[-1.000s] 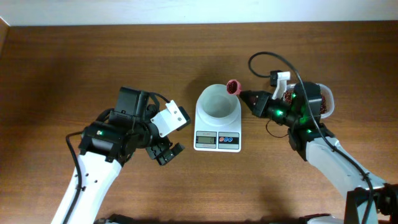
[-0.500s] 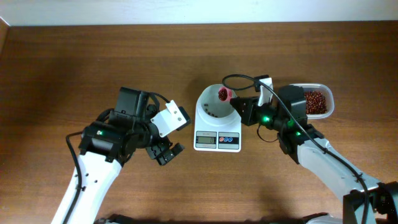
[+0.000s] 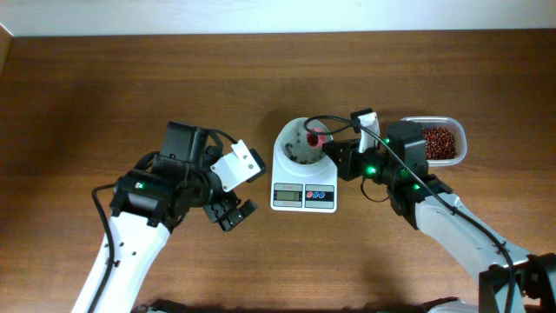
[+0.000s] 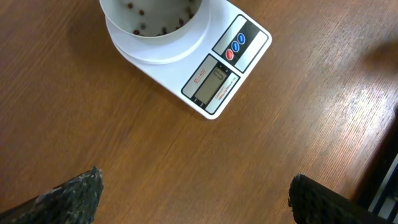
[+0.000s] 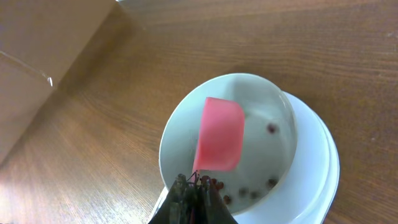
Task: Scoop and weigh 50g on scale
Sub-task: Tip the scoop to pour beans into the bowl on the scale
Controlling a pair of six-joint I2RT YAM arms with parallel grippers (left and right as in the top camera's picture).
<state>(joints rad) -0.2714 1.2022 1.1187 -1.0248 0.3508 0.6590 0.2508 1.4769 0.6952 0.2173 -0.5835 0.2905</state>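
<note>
Brown wooden counter (image 3: pixel 87 87) is filling the overhead view, with a pale strip of wall running along its far edge. Wide bare wood is lying open at the left and along the back.

The left arm (image 3: pixel 148 196) is reaching in from the near edge, its lower part cut off by the frame. The left jaws are hanging spread wide over bare wood, apart from the scale; in the left wrist view only two dark fingertips (image 4: pixel 68 193) are showing at the bottom corners.

The scale (image 3: pixel 304 196) is sitting near the middle of the counter, its display and buttons facing the near edge. The display is reading 0. A round white bowl (image 3: pixel 287 143) is standing on its platform with a few dark red beans (image 5: pixel 249 193) scattered inside.

A pink scoop (image 3: pixel 314 132) is hanging over the bowl, tipped with its back showing in the right wrist view, so what it is carrying is hidden. The right jaws are pressing together on its handle, just beside the bowl's right rim.

At the far right, a clear tub (image 3: pixel 463 143) of red beans is lying partly covered by the right arm (image 3: pixel 452 217), with a wide stretch of bare wood between it and the frame edge.
</note>
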